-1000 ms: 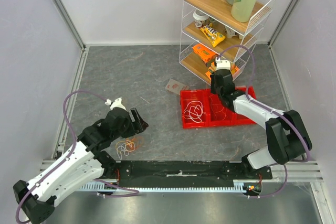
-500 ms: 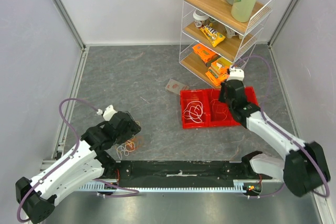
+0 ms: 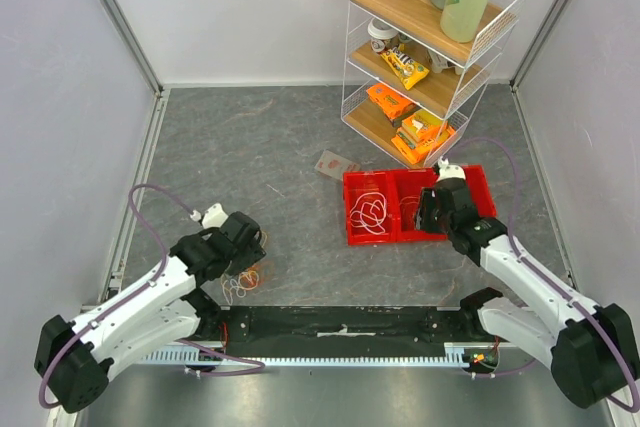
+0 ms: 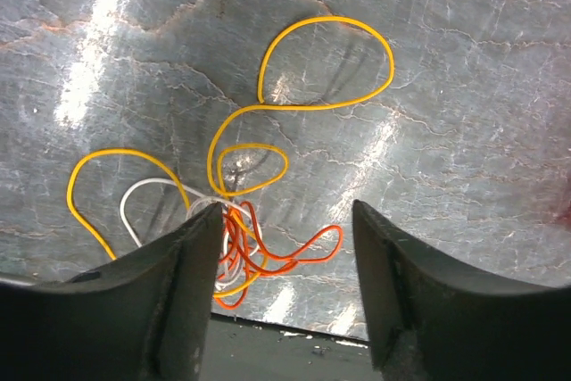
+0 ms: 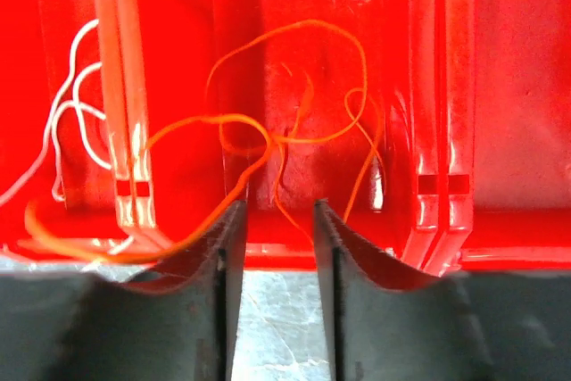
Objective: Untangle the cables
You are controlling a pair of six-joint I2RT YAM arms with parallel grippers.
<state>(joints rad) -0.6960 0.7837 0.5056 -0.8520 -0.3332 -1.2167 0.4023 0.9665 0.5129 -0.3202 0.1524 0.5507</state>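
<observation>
The cables lie as a small tangle of orange, yellow and white loops on the grey table near its front edge. My left gripper hovers just above them, open and empty. In the left wrist view the tangle sits beside the left finger, and the left gripper holds nothing. A red bin holds a white cable and an orange cable. My right gripper is over the bin's near side. In the right wrist view the right gripper is narrowly open above the orange cable.
A white wire shelf rack with bottles and snack packets stands behind the bin. A small flat packet lies left of the bin. A black strip runs along the near edge. Grey walls close in both sides.
My left gripper has pulled back and down over the cable tangle. My right gripper has moved from the bin's far side to its near side and dropped lower.
</observation>
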